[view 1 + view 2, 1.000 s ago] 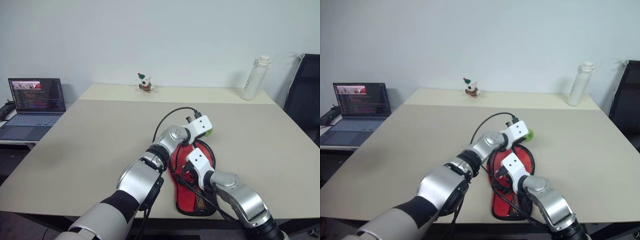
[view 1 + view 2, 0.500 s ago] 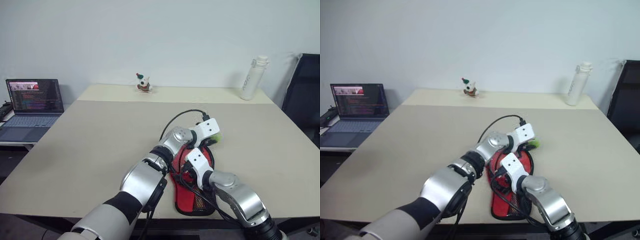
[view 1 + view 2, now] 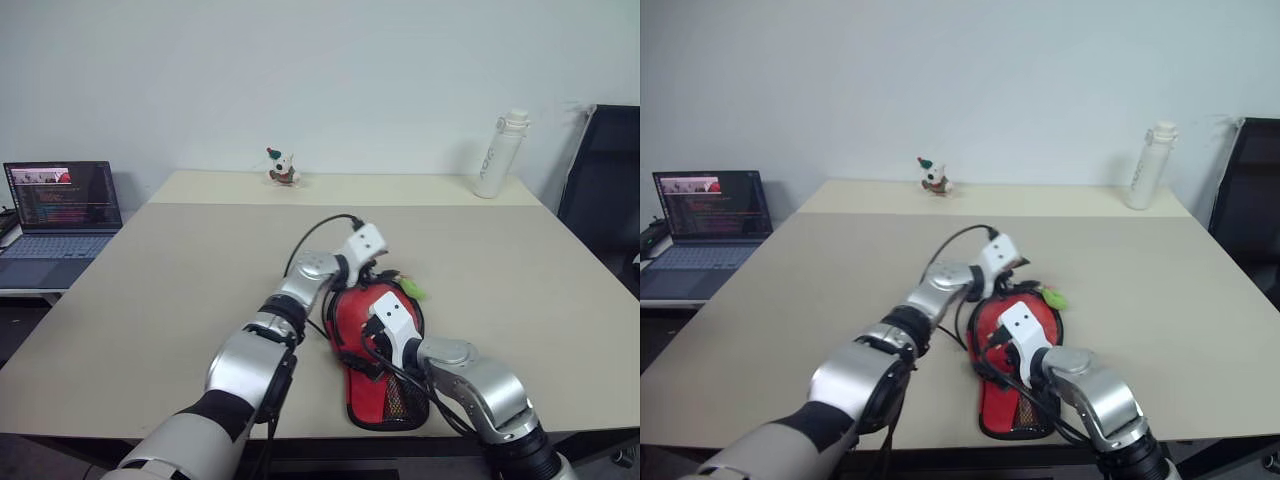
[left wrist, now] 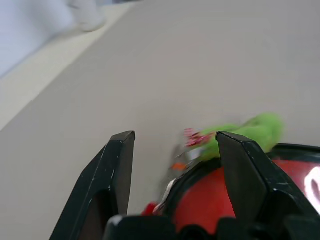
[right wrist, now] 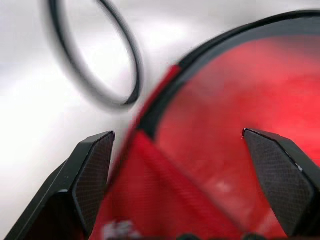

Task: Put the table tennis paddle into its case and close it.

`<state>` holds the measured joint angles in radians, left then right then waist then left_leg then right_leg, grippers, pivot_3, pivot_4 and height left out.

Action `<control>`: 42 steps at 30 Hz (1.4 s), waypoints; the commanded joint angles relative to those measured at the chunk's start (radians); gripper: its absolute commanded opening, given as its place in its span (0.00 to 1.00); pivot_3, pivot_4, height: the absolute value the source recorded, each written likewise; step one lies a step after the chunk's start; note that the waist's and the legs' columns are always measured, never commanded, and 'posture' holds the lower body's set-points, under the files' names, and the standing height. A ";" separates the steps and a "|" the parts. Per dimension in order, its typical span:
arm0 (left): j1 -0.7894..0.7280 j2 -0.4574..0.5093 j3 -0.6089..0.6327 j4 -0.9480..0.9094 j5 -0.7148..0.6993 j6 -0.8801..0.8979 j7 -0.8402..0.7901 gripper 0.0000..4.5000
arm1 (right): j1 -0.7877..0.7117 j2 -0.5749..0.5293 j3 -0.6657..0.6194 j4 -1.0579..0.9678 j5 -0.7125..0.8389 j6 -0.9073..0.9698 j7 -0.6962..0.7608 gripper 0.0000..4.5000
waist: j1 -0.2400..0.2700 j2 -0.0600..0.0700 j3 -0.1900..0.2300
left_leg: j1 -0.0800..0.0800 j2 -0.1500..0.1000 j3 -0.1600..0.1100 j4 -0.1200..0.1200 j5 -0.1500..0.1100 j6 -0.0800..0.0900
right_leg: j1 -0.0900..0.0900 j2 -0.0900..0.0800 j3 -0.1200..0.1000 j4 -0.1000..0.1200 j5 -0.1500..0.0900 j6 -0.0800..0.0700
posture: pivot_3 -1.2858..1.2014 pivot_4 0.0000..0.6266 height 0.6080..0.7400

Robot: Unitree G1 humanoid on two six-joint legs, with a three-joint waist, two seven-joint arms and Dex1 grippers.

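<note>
Case [image 3: 385, 345]: lies flat, red face up, low centre of the head view, near the table's [image 3: 160, 280] front edge.
Green charm [image 4: 252, 131]: at the case's far rim.
Left gripper [image 4: 172, 150]: fingers apart, grasping nothing, over that rim.
Right gripper [image 5: 177, 155]: spread wide, empty, over the red face.

We see a beige surface [image 3: 170, 280] with a lighter strip along its far edge. On that strip, left of the middle, stands a small toy figure [image 3: 278, 167] with a green and red cap. Far to the right of the figure, on the same strip, a white bottle [image 3: 496, 154] stands upright. Off the surface's left side, an open laptop [image 3: 55, 215] sits lower down, its screen lit. Beyond the bottle, at the surface's right side, stands a black chair [image 3: 604, 185].
</note>
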<state>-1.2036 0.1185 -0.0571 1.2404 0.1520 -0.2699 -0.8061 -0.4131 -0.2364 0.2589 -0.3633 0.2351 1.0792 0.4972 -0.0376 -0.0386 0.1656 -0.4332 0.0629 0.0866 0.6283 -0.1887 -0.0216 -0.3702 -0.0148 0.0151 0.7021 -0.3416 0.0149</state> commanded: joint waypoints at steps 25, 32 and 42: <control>0.436 0.096 -0.134 -0.657 -0.217 0.412 -0.236 0.62 | -0.229 -0.391 -0.232 0.130 0.160 -0.086 0.141 1.00 | 0.006 0.001 0.002 | -0.002 -0.001 0.000 0.000 -0.002 0.004 | 0.000 -0.002 0.002 -0.003 0.000 0.000 | 0.52 0.24 1.00; 0.451 0.095 -0.152 -0.548 -0.191 0.353 -0.228 0.62 | -0.266 -0.345 -0.173 0.275 0.076 -0.208 0.120 1.00 | 0.008 0.002 0.002 | -0.001 -0.001 0.000 0.000 -0.002 0.004 | 0.001 -0.002 0.001 -0.003 0.000 0.000 | 0.52 0.24 1.00; 0.458 0.095 -0.161 -0.551 -0.181 0.338 -0.229 0.62 | -0.321 -0.297 -0.081 0.514 -0.056 -0.403 0.139 1.00 | 0.007 0.002 0.002 | -0.001 -0.001 0.000 0.001 -0.002 0.003 | 0.001 -0.002 0.001 -0.003 0.000 0.000 | 0.52 0.24 1.00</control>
<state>-0.7596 0.2147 -0.1932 0.6737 -0.0479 0.0583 -1.0366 -0.7000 -0.5354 0.1824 0.1273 0.2083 0.7272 0.6409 -0.0305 -0.0367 0.1671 -0.4341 0.0621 0.0866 0.6290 -0.1904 -0.0182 -0.3690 -0.0167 0.0161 0.6996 -0.3414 0.0150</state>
